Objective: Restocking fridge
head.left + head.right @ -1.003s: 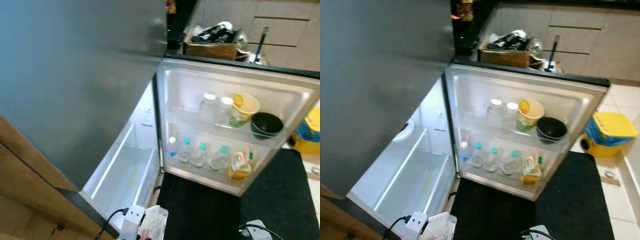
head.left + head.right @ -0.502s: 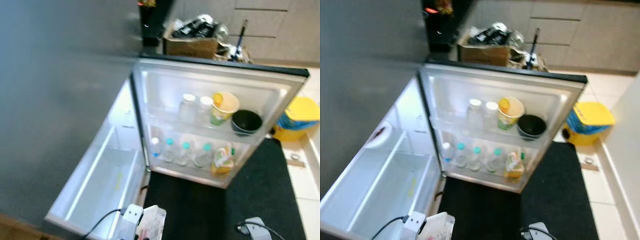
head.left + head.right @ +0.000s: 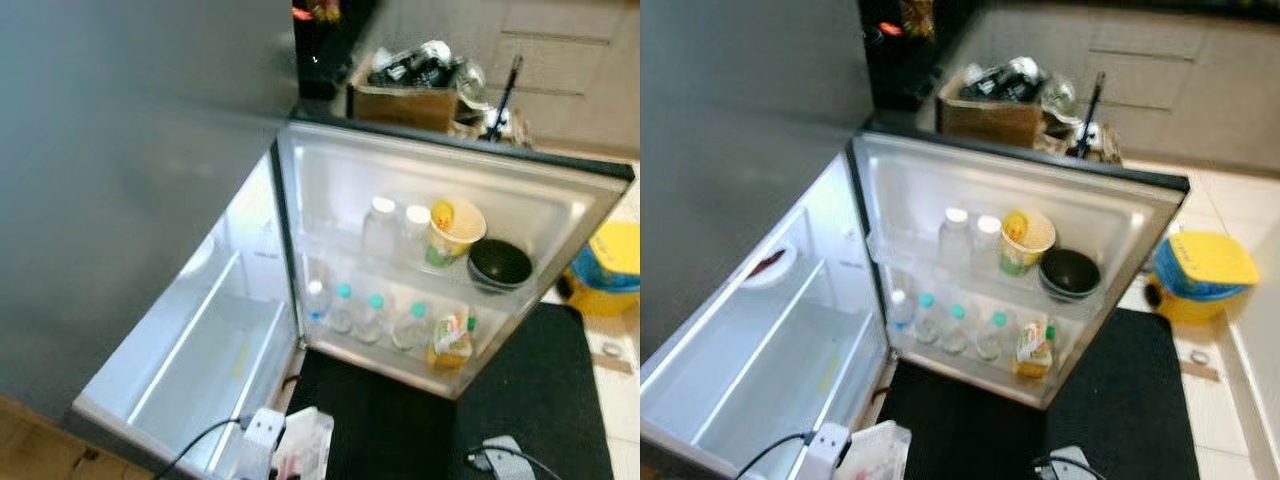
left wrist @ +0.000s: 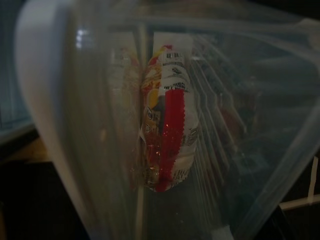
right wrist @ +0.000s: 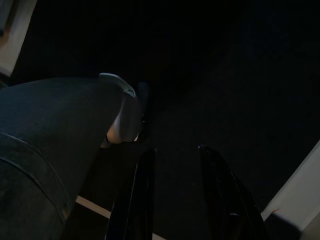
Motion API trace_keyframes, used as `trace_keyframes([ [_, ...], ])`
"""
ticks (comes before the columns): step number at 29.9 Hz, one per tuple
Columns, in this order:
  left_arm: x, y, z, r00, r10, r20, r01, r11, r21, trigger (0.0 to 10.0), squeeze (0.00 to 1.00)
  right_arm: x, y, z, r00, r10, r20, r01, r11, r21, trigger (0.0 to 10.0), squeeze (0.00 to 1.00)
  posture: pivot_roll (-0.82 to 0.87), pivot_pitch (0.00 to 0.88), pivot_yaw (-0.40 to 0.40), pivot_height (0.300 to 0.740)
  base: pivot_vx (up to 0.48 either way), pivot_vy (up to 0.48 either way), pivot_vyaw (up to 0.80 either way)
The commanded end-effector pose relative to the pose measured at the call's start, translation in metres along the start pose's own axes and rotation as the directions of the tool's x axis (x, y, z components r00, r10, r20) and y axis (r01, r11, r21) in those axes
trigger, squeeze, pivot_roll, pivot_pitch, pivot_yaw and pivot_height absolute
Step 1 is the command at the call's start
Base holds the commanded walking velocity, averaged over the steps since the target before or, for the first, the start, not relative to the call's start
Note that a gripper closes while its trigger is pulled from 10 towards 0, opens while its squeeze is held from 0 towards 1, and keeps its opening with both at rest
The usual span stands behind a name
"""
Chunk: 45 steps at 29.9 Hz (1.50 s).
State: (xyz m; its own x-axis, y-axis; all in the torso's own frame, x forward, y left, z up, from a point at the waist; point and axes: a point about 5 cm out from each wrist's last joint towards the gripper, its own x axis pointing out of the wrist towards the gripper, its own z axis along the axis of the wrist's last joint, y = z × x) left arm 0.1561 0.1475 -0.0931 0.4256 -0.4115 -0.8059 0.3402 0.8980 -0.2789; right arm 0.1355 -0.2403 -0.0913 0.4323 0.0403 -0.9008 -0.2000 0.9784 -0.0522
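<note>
The fridge stands open, its door (image 3: 560, 200) swung out to the right. The door's upper shelf carries two clear bottles (image 3: 380, 225), a paper cup (image 3: 452, 232) and a black bowl (image 3: 500, 265). Its lower shelf has several small capped bottles (image 3: 370, 318) and a yellow carton (image 3: 452, 340). Low at the frame's bottom edge, in front of the fridge, my left gripper (image 3: 262, 432) is shut on a clear plastic container (image 3: 305, 450). A red and white packet (image 4: 167, 135) lies inside the container. My right gripper (image 5: 176, 150) hangs open over the dark mat, nothing between its fingers.
The lit fridge compartment has a white drawer (image 3: 200, 370) and a plate (image 3: 768, 265) on a shelf. A black mat (image 3: 540, 400) covers the floor before the door. A yellow bin (image 3: 1200, 275) stands at the right, and a cardboard box (image 3: 405, 100) sits behind the door.
The whole picture has shifted, so my head camera moved. The fridge door and its contents stay put, and the container stays in my left gripper.
</note>
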Motion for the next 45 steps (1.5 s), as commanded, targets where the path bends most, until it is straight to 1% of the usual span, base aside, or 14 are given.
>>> trace_keyframes([
  [1,-0.002,-0.003,-0.018,0.998,-0.010,-0.066,0.009,1.000,-0.025,10.0,0.00,0.000,0.002,-0.003,1.000,0.011,-0.013,-0.012,1.000,-0.020,10.0,0.00,-0.10,0.068,0.005,0.740,0.000,-0.270,0.71],
  [8,-0.002,-0.003,-0.018,0.998,-0.007,-0.064,0.005,1.000,-0.029,10.0,0.00,0.000,0.004,-0.002,1.000,0.020,-0.008,-0.021,0.999,-0.024,10.0,0.00,-0.10,0.071,0.003,0.740,0.000,-0.039,0.71],
  [11,-0.002,-0.003,-0.018,0.998,-0.009,-0.064,0.007,0.999,-0.032,10.0,0.00,0.000,0.003,-0.002,1.000,0.006,-0.008,-0.007,0.999,-0.033,10.0,0.00,-0.10,0.072,0.003,0.740,0.000,-0.271,0.60],
  [20,-0.002,-0.003,-0.018,0.998,-0.014,-0.065,0.012,0.999,-0.037,10.0,0.00,0.001,0.003,0.000,1.000,0.003,0.005,-0.003,1.000,-0.023,10.0,0.00,-0.10,0.070,0.005,0.740,0.000,-0.374,0.00],
  [21,-0.002,-0.003,-0.018,0.998,-0.015,-0.065,0.012,0.999,-0.036,10.0,0.00,0.001,0.003,0.001,1.000,0.001,0.005,-0.001,0.999,-0.037,10.0,0.00,-0.10,0.068,0.005,0.740,0.000,-0.412,0.00],
  [22,-0.002,-0.003,-0.017,0.998,-0.016,-0.065,0.013,0.999,-0.035,10.0,0.00,0.001,0.002,0.002,1.000,0.006,0.007,-0.005,0.999,-0.050,10.0,0.00,-0.10,0.068,0.006,0.740,0.000,-0.412,0.79],
  [30,-0.002,-0.002,-0.016,0.998,-0.015,-0.061,0.013,0.999,-0.036,10.0,0.00,0.001,0.002,0.003,1.000,0.019,0.009,-0.018,0.998,-0.056,10.0,0.00,-0.10,0.064,0.005,0.740,0.000,-0.410,0.79],
  [31,-0.002,-0.001,-0.015,0.998,-0.001,-0.057,-0.001,0.999,-0.040,10.0,0.00,0.001,0.002,0.004,1.000,0.020,0.012,-0.019,0.998,-0.063,10.0,0.00,-0.10,0.063,0.006,0.740,0.000,0.000,0.79],
  [45,-0.001,-0.001,-0.012,0.999,0.009,-0.051,-0.011,0.999,-0.037,10.0,0.00,0.001,0.002,0.010,0.998,0.046,0.030,-0.044,0.996,-0.074,10.0,0.00,-0.10,0.052,0.002,0.740,0.000,0.000,0.79],
])
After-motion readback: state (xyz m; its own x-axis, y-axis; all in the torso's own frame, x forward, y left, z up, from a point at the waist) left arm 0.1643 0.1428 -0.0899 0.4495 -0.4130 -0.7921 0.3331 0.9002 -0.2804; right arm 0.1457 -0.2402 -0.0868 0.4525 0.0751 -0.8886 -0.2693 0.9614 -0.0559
